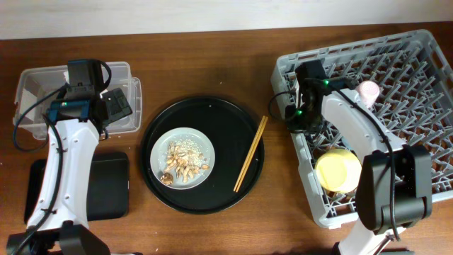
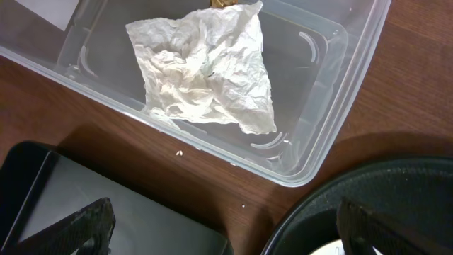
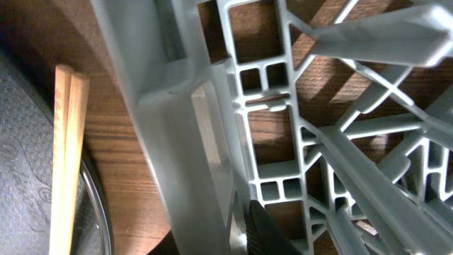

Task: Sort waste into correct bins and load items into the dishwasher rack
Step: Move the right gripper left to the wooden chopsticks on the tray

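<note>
A crumpled white paper wrapper (image 2: pixel 205 71) lies in the clear tub (image 2: pixel 333 106), with a gold scrap at its far edge. My left gripper (image 2: pixel 226 237) is open and empty, over the table between the tub, the shallow black tray (image 2: pixel 85 205) and the round tray; it also shows overhead (image 1: pixel 117 106). The grey plate (image 1: pixel 182 157) holds tan food scraps (image 1: pixel 182 164). Wooden chopsticks (image 1: pixel 251 154) lie on the round tray's right side and show in the right wrist view (image 3: pixel 67 156). My right gripper (image 1: pixel 299 117) is at the dishwasher rack's (image 1: pixel 425 106) left wall; both fingers show. The pink cup (image 1: pixel 368 90) and yellow bowl (image 1: pixel 338 170) sit in the rack. The light-blue cup is partly hidden under my right arm.
The large round black tray (image 1: pixel 212 113) sits mid-table between the bins and the rack. The clear tub (image 1: pixel 42 85) is at the back left, with the shallow black tray (image 1: pixel 99 191) in front of it. The rack wall (image 3: pixel 177 142) fills the right wrist view.
</note>
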Motion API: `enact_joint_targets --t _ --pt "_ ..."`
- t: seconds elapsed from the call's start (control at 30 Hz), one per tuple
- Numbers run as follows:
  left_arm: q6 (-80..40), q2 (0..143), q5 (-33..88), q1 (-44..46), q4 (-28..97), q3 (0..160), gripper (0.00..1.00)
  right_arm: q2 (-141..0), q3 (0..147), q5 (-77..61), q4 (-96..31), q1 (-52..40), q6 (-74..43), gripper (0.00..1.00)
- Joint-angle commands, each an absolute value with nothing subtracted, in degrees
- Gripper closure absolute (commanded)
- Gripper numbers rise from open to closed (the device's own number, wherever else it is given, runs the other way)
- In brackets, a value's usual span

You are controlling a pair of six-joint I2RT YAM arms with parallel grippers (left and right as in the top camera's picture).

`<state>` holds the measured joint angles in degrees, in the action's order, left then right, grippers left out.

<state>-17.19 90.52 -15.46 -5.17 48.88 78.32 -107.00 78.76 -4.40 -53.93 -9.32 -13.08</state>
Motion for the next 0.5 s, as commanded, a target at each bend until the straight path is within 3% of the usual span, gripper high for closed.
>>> enact_joint_targets --t 0.0,0.37,0.47 --pt "-17.8 90.0 -15.9 -5.1 48.9 78.6 0.01 -107.4 79.3 -5.9 -52.3 -9.8 -18.6 0.85" --pt "-17.8 90.0 -15.9 -5.1 48.9 78.6 0.01 -107.4 79.3 -13.5 -48.6 -12.2 -22.8 0.88" --pt "-17.8 90.0 -15.9 -5.1 48.9 78.6 0.01 -107.4 79.8 -12.9 -48.7 -16.6 -22.8 0.78"
